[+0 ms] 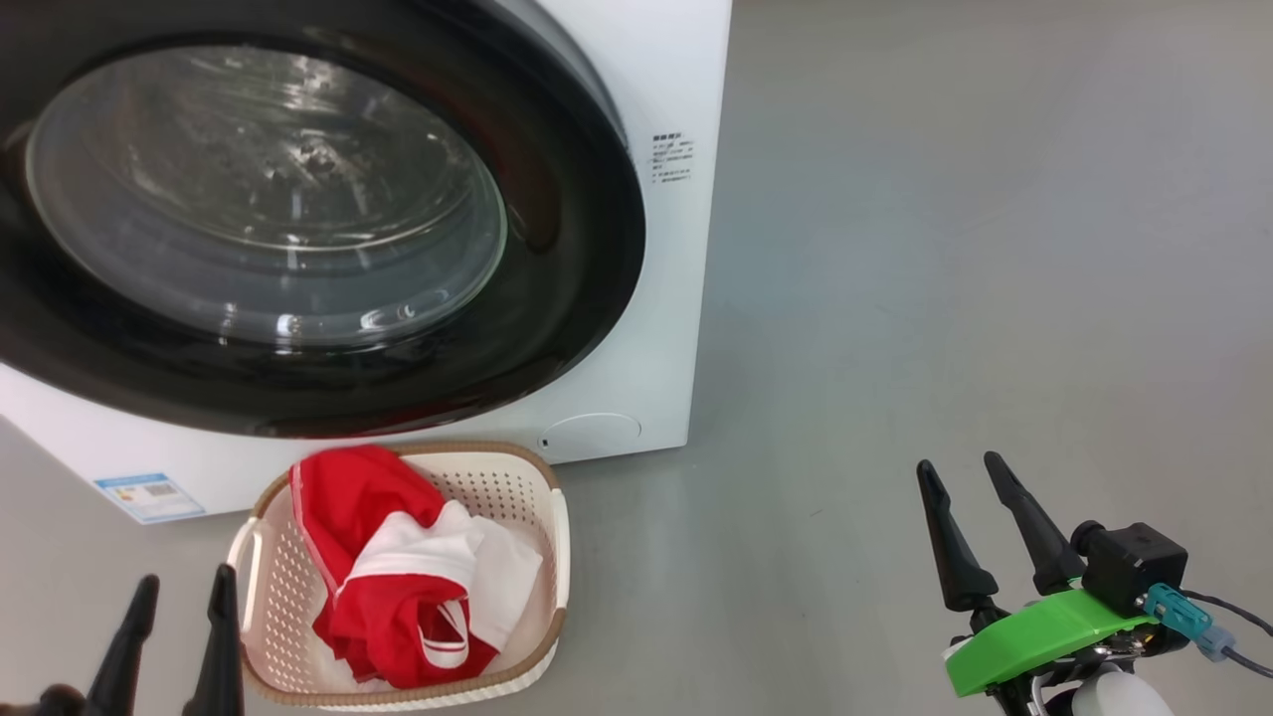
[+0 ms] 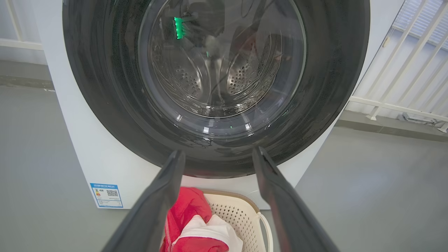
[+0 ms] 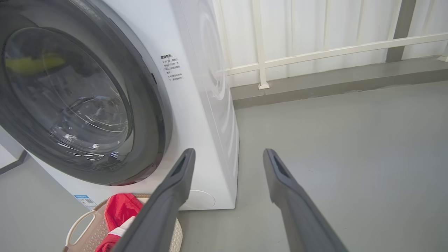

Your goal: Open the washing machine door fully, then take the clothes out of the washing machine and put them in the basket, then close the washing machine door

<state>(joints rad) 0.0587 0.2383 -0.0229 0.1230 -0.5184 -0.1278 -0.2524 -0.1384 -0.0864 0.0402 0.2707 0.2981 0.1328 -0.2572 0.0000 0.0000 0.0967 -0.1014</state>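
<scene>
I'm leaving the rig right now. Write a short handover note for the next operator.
Left gripper: open, empty, by the cream perforated plastic basket's left side.
Right gripper: open, empty, above grey floor.
Red fabric clothes with white panels lie in the basket, before the big white washing machine.
Done: clothes out; glossy black-rimmed round glass door looks shut.
Left: nothing apparent; check it latched.

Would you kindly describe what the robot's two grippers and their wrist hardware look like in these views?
The left gripper and right gripper each have two long, dark grey fingers tapering to narrow tips. Behind the right one sits a bright green bracket carrying a small black camera block, with a teal connector and a cable leading off.
</scene>
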